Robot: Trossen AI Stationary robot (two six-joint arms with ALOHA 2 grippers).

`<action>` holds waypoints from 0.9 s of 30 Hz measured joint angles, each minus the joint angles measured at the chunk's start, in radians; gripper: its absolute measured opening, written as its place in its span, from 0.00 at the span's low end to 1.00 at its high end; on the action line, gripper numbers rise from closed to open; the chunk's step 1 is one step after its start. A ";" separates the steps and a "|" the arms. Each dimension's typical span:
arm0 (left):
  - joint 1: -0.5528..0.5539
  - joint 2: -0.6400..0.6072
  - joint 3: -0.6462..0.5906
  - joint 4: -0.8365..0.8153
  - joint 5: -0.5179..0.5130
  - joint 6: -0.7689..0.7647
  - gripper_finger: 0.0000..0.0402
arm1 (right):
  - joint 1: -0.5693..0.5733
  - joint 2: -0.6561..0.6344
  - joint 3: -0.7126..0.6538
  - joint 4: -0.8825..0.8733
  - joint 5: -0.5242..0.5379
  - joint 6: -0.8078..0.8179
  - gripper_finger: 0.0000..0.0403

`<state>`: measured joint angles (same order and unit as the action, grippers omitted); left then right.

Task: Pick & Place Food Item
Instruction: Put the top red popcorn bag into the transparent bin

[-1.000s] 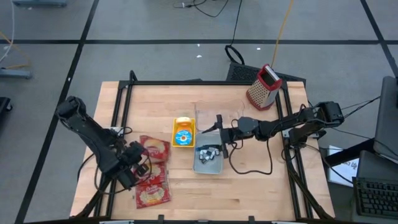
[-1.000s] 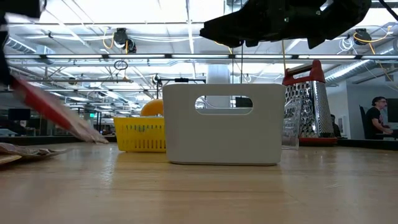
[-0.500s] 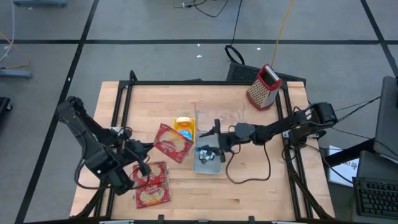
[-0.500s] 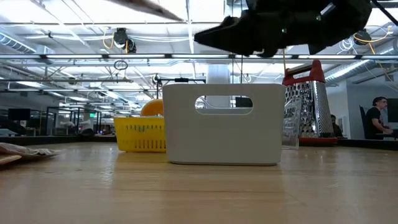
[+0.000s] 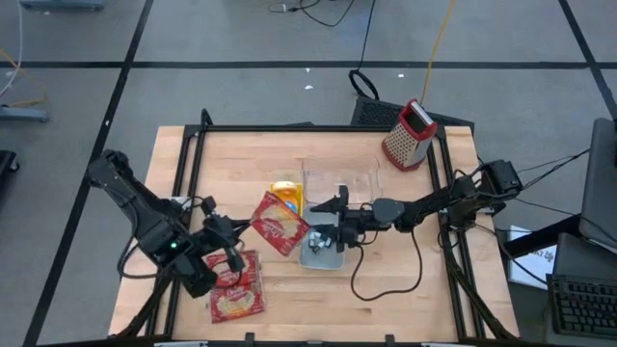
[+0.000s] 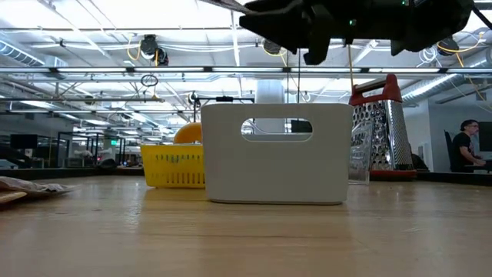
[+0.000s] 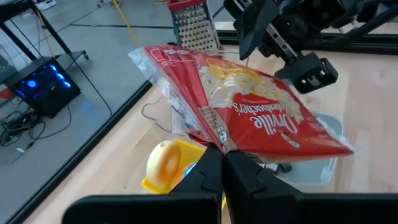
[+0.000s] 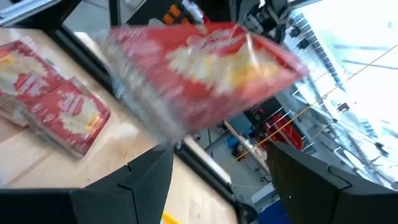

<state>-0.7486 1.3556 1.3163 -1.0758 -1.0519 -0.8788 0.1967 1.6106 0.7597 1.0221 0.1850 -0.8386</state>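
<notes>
while a second earlier it lay low, the bag [image 5: 281, 227] now hung pinched in the left gripper [image 5: 238, 234], just beside the bin [image 5: 324, 258]; the right gripper [image 5: 334, 207] waited wide, ready for a likely handover.

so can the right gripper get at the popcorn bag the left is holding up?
Probably yes. The right gripper is open over the grey bin, facing the popcorn bag that the left gripper holds aloft by one edge. Nothing sits between them, so the way looks free.
</notes>
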 joint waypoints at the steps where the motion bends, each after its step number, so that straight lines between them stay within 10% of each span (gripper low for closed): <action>1: 0.015 0.000 0.000 0.033 0.006 0.029 0.00 | 0.000 -0.001 0.000 0.003 0.001 -0.011 0.61; 27: 0.166 0.000 0.000 0.224 0.149 0.238 0.00 | 0.075 0.000 0.000 0.033 0.097 -0.074 0.35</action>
<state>-0.5831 1.3552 1.3167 -0.8520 -0.9031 -0.6409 0.2714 1.6108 0.7597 1.0547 0.2823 -0.9122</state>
